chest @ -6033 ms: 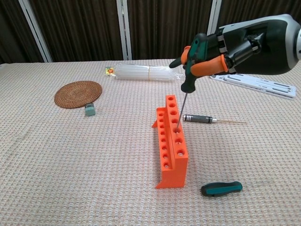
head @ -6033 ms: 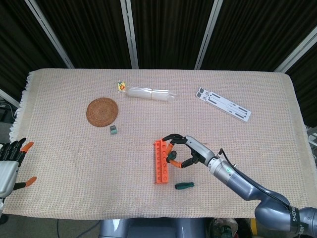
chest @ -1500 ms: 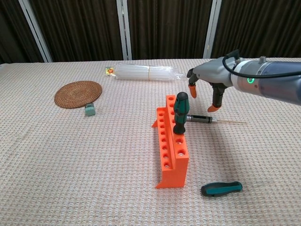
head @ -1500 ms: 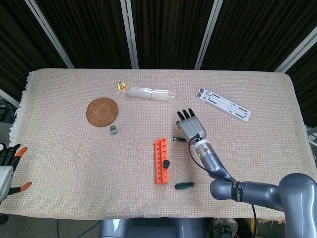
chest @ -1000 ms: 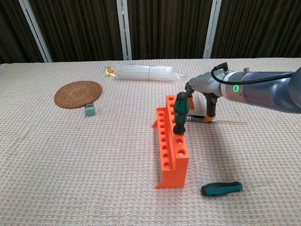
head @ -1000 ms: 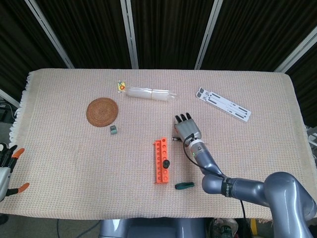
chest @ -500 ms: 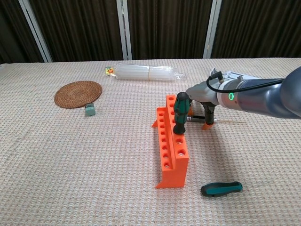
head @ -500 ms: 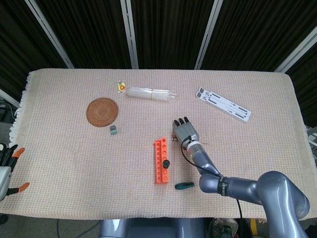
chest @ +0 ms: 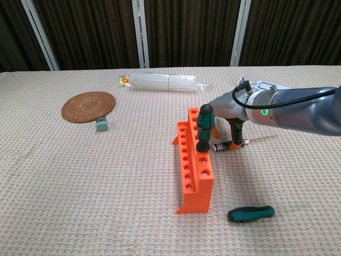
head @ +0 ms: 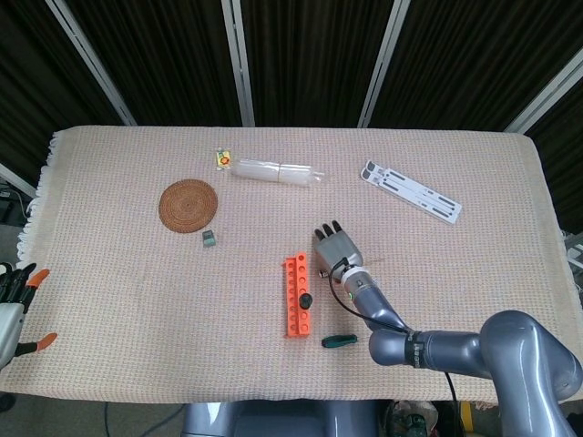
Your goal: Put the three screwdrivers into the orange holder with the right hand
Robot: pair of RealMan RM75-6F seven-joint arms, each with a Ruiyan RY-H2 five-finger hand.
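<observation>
- Nearest the robot, a short green screwdriver [chest: 251, 214] lies flat on the table [chest: 80, 176], just right of the near end of the orange holder [chest: 194, 165]. It has not moved.
- In the holder one green-handled screwdriver [chest: 204, 128] stands upright in the third hole from the near end of the right row, where it was placed about six seconds ago.
- Just right of the holder's far end, the right hand [chest: 230, 114] is down on the slim dark screwdriver [chest: 226, 145], fingers curled over and thumb resting on its handle. Half a second ago that tool lay level on the cloth; now its handle end has swung nearer and its thin tip [chest: 265, 138] points up and away to the right.
- The left hand [head: 13, 305] hangs off the table's near left edge, far left of the holder, fingers apart and holding nothing.
- Beyond the holder, to its left: a small grey block [chest: 102, 125] and a round woven mat [chest: 88, 106].
- Farthest: a clear plastic packet [chest: 165, 82], and a white flat strip [head: 410, 190] to the right.
</observation>
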